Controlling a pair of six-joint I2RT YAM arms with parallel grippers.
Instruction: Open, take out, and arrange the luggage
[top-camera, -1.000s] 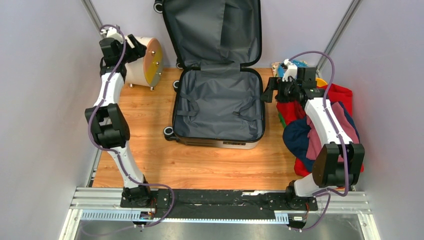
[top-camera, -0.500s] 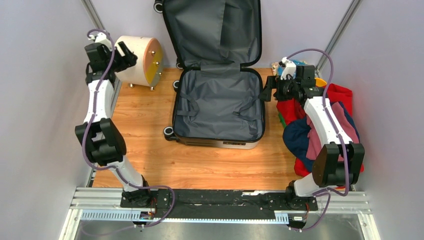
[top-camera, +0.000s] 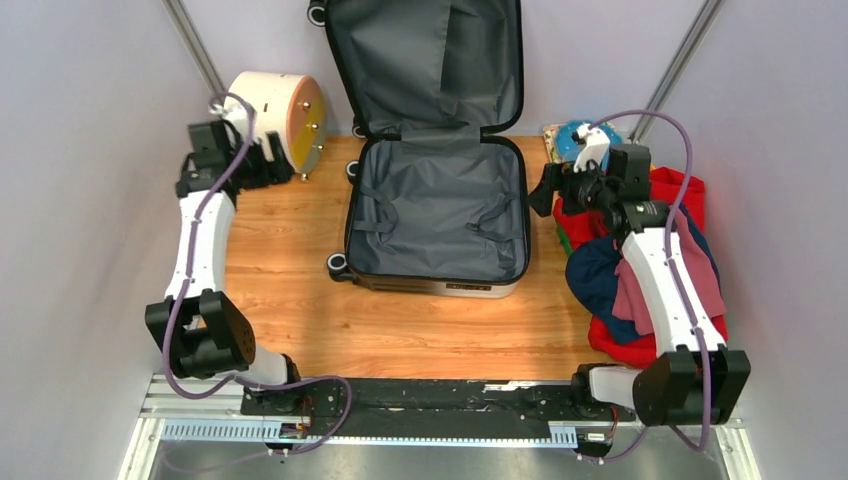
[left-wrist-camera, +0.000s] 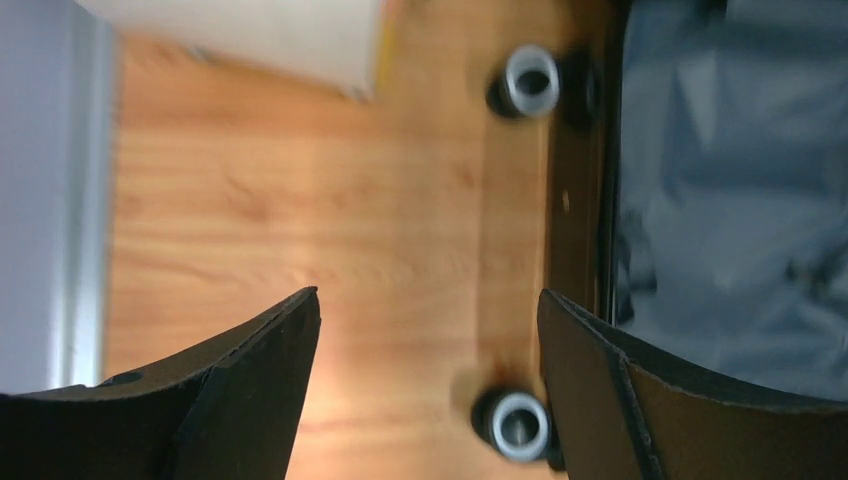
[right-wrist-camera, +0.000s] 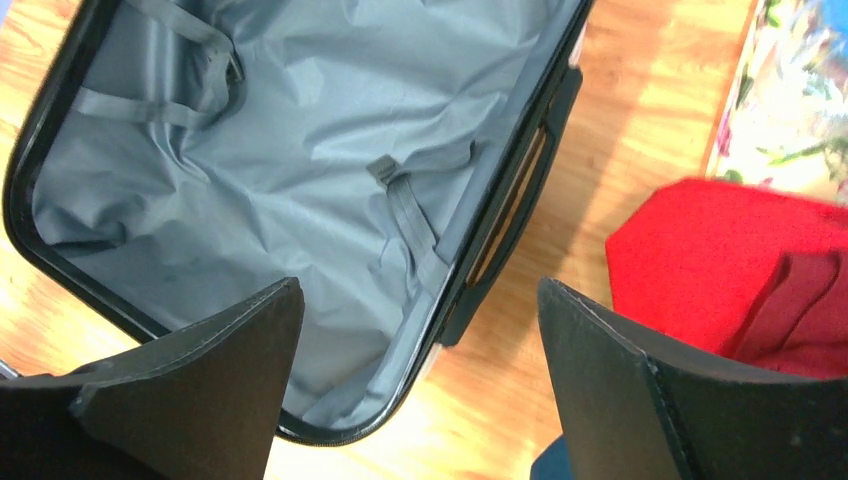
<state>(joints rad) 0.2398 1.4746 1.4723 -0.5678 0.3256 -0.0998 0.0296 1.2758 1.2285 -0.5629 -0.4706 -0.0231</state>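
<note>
To the left of the luggage (top-camera: 437, 215), the left tool (left-wrist-camera: 430, 300) hung over bare wood of the surface (top-camera: 400, 330), its jaws spread wide with nothing between them. Beyond it, off the luggage's far-left corner, stood a round cream box (top-camera: 268, 115), its orange and yellow drawer fronts turned toward the case but not touching it. The left wrist view showed two black wheels (left-wrist-camera: 530, 80) along the luggage's left side, close to that tool's right-hand finger. The luggage lay open in the middle of the surface. Its base was flat, showing grey lining and loose straps (right-wrist-camera: 405, 205), and its lid stood upright against the back wall. Over the luggage's right rim, near the side handle (right-wrist-camera: 510, 215), the right tool (right-wrist-camera: 420, 285) hovered with jaws equally wide, gripping nothing. Right of the luggage, a heap of red, pink and navy clothes (top-camera: 595, 275) lay under that arm, with a patterned item (right-wrist-camera: 790, 100) behind it.
</note>
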